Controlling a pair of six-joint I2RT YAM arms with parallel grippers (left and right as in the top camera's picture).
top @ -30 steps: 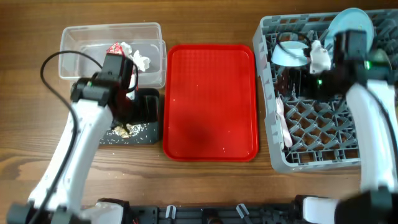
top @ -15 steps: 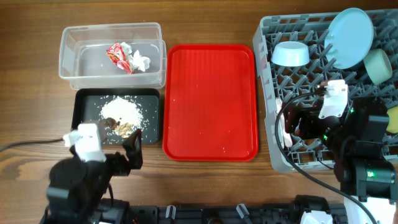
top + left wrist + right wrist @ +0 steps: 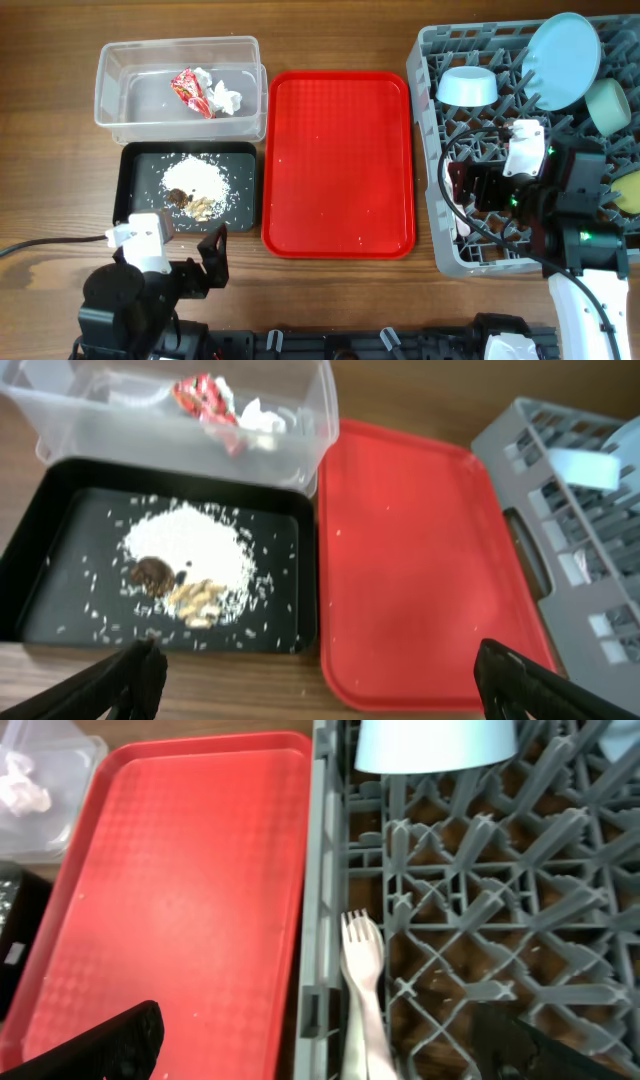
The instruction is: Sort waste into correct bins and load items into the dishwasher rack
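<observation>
The clear tub (image 3: pixel 130 60) holds the red-and-white wrapper (image 3: pixel 188 88) and the crumpled tissue (image 3: pixel 226 97). The black tray (image 3: pixel 138 160) holds brown food bits with rice crumbs (image 3: pixel 195 190). The grey rack (image 3: pixel 428 130) holds the pale blue plate (image 3: pixel 560 60), pale blue bowl (image 3: pixel 468 87), mint green bowl (image 3: pixel 607 105), yellow cup (image 3: pixel 628 192) and white cutlery (image 3: pixel 452 205). The fork (image 3: pixel 362 980) shows in the right wrist view. My left gripper (image 3: pixel 325 680) is open and empty above the table's near edge, in front of the black tray. My right gripper (image 3: pixel 320 1050) is open and empty over the rack's left wall.
The flat red tray (image 3: pixel 338 165) lies bare between the bins and the rack. The left arm (image 3: pixel 140 290) is high at the near left edge. The right arm (image 3: pixel 570 225) hangs over the rack's near right part.
The left arm has pulled back from the tub and black tray to the near edge. The right arm has drawn back from the rack's far side toward its near part.
</observation>
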